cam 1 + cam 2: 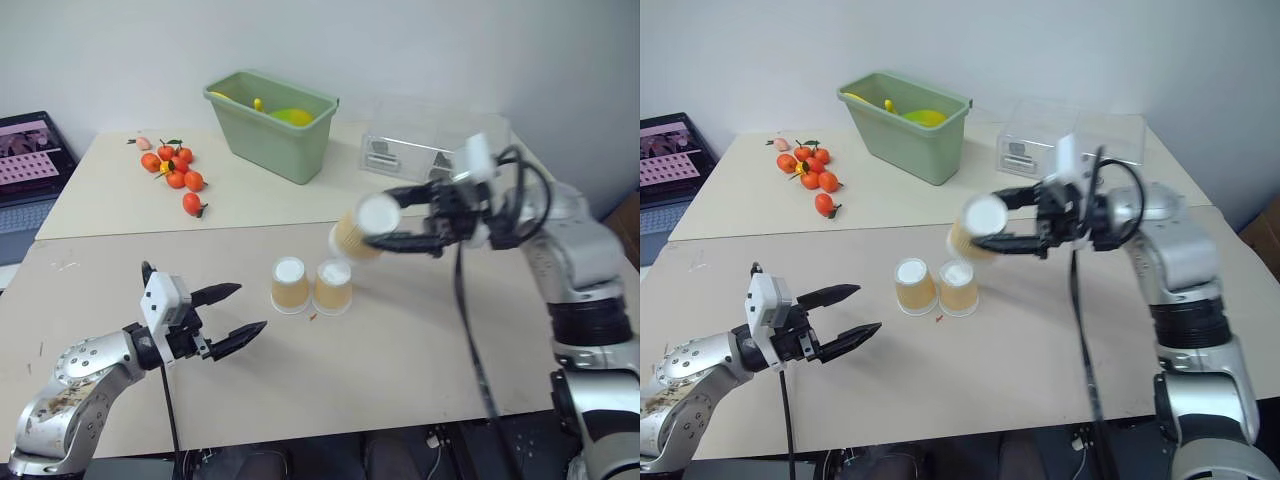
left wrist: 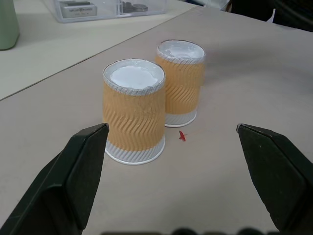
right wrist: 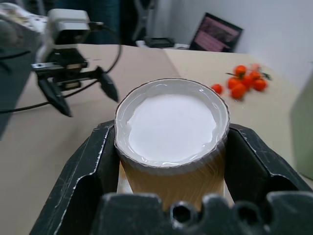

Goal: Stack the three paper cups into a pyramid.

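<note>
Near the front edge of the beige table point(image 1: 420, 380), the left gripper point(image 1: 238, 310) hovered with its black fingers spread wide and empty. Just beyond it, mid-table, two tan-orange paper cups point(image 1: 290, 285) stood upside down, side by side and touching — the base pair. Above and just past them the right gripper point(image 1: 400, 222) held the third tan-orange paper cup point(image 1: 360, 228) upside down, somewhat tilted, fingers clamped on its walls. To seat it well, it should be levelled and centred over the seam between the two. Farther back lay small orange-red fruits point(image 1: 175, 170), a green plastic bin point(image 1: 270, 125) and a clear plastic box point(image 1: 420, 145) — none in the way.
</note>
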Tool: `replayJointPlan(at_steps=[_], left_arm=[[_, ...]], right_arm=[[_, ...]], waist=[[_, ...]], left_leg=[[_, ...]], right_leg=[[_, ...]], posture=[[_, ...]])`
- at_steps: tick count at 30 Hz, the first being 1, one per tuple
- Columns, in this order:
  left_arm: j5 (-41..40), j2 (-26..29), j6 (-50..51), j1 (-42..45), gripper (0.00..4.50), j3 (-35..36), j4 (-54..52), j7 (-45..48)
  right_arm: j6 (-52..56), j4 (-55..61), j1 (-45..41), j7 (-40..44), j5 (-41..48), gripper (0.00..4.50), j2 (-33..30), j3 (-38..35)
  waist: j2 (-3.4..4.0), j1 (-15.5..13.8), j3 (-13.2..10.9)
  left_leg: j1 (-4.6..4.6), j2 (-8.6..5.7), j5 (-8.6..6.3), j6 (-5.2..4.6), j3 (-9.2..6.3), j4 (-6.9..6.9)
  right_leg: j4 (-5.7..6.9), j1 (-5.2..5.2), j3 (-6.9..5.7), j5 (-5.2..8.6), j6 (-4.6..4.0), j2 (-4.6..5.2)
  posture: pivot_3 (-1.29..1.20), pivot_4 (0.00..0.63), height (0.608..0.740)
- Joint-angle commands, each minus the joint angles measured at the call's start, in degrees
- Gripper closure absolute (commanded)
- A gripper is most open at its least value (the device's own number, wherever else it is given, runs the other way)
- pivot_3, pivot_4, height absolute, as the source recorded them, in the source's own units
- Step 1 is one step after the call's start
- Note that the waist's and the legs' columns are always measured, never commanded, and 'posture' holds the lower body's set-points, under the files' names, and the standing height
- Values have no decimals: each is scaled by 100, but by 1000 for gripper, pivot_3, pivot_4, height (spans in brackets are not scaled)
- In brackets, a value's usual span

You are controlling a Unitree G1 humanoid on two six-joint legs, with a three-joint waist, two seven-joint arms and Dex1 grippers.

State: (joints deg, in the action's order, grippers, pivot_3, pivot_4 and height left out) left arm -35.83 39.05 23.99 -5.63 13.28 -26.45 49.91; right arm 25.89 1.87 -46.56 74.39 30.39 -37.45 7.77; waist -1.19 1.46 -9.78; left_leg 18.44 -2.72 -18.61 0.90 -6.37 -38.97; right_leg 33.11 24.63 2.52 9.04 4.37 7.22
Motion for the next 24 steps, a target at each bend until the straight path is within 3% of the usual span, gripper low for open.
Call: replayJointPlan(at_steps=[1, 8, 14, 24], left_arm=[[30, -5, -114, 48, 0, 8, -132, -24], [36, -168, -156, -35, 0, -27, -150, -105], [46, -224, -178, -91, 0, -12, -166, -134], [56, -289, -204, -101, 0, -27, -177, -180]], right_arm=[[-9, -108, -456, 275, -27, 1789, 91, 74], [-352, -1849, -1588, 901, -438, 1789, 718, 408], [148, -2076, -1820, 1764, -258, 1789, 830, 557], [-229, -3223, -2334, 1805, -557, 1789, 1289, 647]], waist=[[1, -7, 0], [1, 55, 0], [3, 83, 1], [3, 132, 1]], left_leg=[[6, -1, 1, 2, 0, 0], [44, 9, 15, 27, 1, 0], [83, 11, 19, 33, 0, 0], [91, 14, 24, 42, 11, -2]], right_leg=[[2, 10, 1, -1, -2, 0], [8, 62, -5, -20, -23, -10], [12, 110, -8, -24, -27, -11], [78, 157, -10, -33, -42, -12]], posture=[[0, 150, 738], [0, 150, 738], [0, 150, 738], [0, 150, 738]])
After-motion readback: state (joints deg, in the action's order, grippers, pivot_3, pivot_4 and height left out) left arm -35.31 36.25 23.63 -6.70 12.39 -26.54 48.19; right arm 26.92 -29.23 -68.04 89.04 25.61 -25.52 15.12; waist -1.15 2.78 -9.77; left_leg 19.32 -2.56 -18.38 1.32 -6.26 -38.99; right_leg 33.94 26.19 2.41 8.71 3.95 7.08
